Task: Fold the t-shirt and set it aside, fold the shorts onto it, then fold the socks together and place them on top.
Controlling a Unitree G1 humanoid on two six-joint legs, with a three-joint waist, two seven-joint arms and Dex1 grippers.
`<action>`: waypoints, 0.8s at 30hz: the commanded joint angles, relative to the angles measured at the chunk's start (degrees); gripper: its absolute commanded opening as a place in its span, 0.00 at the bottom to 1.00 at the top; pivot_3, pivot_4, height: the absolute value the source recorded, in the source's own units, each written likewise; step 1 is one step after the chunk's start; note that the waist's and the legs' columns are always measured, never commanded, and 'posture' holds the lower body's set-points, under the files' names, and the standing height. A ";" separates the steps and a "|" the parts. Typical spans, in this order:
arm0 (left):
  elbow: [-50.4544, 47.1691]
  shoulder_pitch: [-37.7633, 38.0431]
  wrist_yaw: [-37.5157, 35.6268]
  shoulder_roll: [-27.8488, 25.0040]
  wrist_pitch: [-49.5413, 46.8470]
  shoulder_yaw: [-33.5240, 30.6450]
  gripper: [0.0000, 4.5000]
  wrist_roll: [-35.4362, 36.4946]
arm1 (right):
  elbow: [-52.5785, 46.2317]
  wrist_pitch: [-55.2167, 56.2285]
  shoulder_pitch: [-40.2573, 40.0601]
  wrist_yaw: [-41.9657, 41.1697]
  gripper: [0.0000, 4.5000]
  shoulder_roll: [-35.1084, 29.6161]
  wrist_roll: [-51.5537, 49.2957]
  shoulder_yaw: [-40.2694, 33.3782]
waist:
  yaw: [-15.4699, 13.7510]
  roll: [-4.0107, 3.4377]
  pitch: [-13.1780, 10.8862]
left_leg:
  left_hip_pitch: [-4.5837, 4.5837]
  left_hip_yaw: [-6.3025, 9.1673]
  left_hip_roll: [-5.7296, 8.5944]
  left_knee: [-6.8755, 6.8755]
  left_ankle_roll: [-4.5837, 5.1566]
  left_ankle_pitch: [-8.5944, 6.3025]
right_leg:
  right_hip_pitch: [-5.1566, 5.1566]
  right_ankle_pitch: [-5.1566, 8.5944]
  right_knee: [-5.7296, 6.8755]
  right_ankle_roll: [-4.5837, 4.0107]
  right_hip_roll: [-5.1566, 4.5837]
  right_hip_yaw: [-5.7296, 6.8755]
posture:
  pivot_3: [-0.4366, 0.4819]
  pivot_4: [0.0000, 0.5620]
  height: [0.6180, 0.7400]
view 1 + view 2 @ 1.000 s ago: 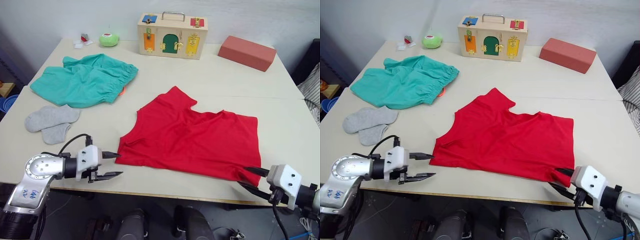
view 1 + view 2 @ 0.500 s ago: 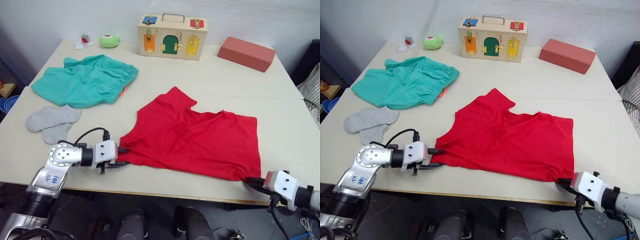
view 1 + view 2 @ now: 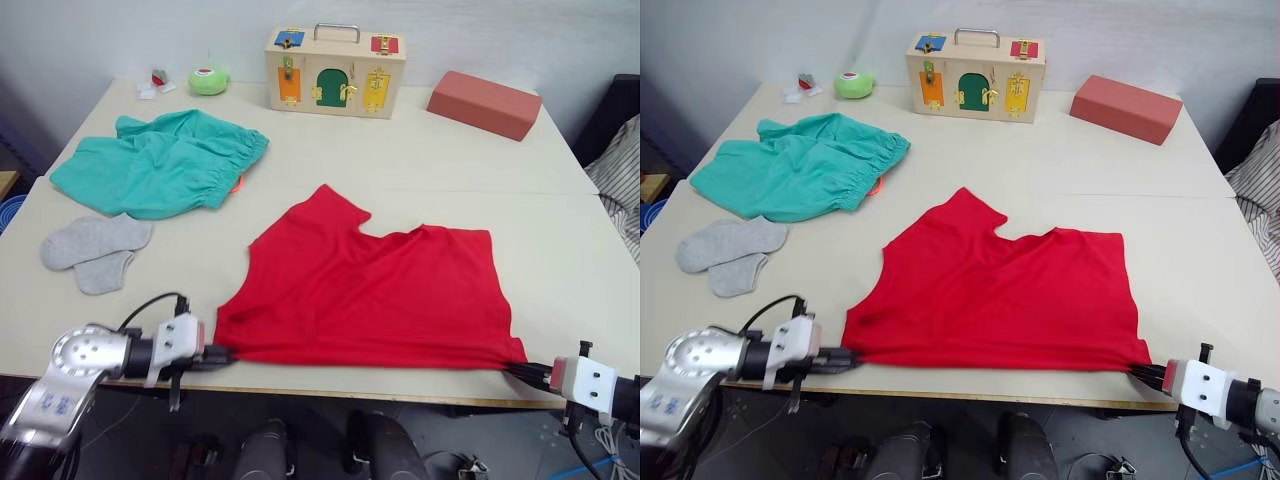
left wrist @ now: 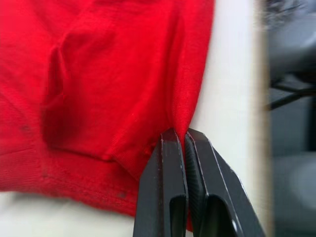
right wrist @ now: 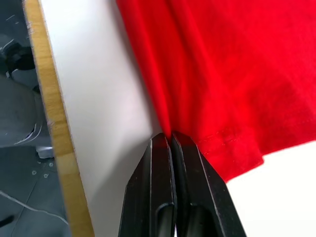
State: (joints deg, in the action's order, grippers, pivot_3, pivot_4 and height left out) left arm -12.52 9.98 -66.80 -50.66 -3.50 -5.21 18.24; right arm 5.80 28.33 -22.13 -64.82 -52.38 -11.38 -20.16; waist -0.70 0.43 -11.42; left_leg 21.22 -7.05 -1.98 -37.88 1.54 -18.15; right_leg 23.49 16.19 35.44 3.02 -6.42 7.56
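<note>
T-shirt flat between both hands, left hand and right hand each pinching a near corner.

Bare table beyond my t-shirt; shorts and socks crowding my left side.

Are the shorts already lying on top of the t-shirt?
No, the shorts lie apart from the t-shirt on the table, with bare tabletop between them.

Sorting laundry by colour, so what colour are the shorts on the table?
Teal green; the shorts show best in the left eye view.
</note>
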 commanded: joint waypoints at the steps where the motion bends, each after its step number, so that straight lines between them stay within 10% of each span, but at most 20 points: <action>1: -5.07 5.36 2.77 -0.36 -1.16 -4.31 0.00 0.08 | 1.91 1.14 -1.07 -0.42 0.00 -0.95 0.44 0.00 | -0.19 0.04 -0.02 | 0.00 0.01 0.00 0.00 0.00 0.00 | 0.00 0.00 0.00 0.00 0.00 0.00 | 0.48 0.27 1.00; 8: -8.90 9.97 7.41 1.97 -2.51 -6.06 0.00 -0.34 | -1.44 -3.44 -3.12 -1.23 0.00 -0.30 -3.05 0.67 | -0.76 0.09 -0.02 | -0.02 0.06 -0.01 0.00 -0.25 -0.12 | 0.00 0.05 0.00 -0.07 0.00 0.02 | 0.48 0.27 1.00; 18: -9.20 9.73 -1.67 -7.37 -19.83 -17.95 0.66 14.61 | -19.22 -31.85 -15.72 -8.11 0.68 -5.62 -19.74 -13.03 | -0.73 0.00 -0.07 | 0.08 0.07 -0.07 0.04 -0.24 -0.13 | 0.11 0.08 -0.01 -0.12 0.02 0.06 | 0.48 0.27 1.00; 22: -4.27 -0.58 -2.11 -12.22 -34.00 -19.26 0.70 24.07 | -18.57 -44.21 -9.54 -7.89 1.00 -9.45 -25.78 -16.52 | -0.63 0.02 -0.10 | 0.06 0.09 -0.07 0.04 -0.24 -0.09 | 0.09 0.13 -0.10 -0.19 0.03 0.04 | 0.48 0.27 1.00; 24: -0.25 -8.74 -0.51 -12.17 -38.09 -16.62 0.78 25.55 | -14.55 -45.67 -0.92 -5.64 1.00 -10.31 -25.45 -14.16 | -0.50 -0.04 -0.13 | 0.08 0.10 -0.07 0.05 -0.24 -0.07 | 0.11 0.13 -0.13 -0.19 0.03 0.02 | 0.48 0.27 1.00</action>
State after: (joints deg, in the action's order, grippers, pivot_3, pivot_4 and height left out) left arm -15.05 4.21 -68.26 -62.46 -38.27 -22.43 41.22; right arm -11.07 -15.86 -26.36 -72.01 -61.83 -35.62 -34.14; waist -1.20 0.39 -11.55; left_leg 21.27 -6.95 -2.04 -37.84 1.29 -18.22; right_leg 23.58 16.31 35.32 2.85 -6.39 7.59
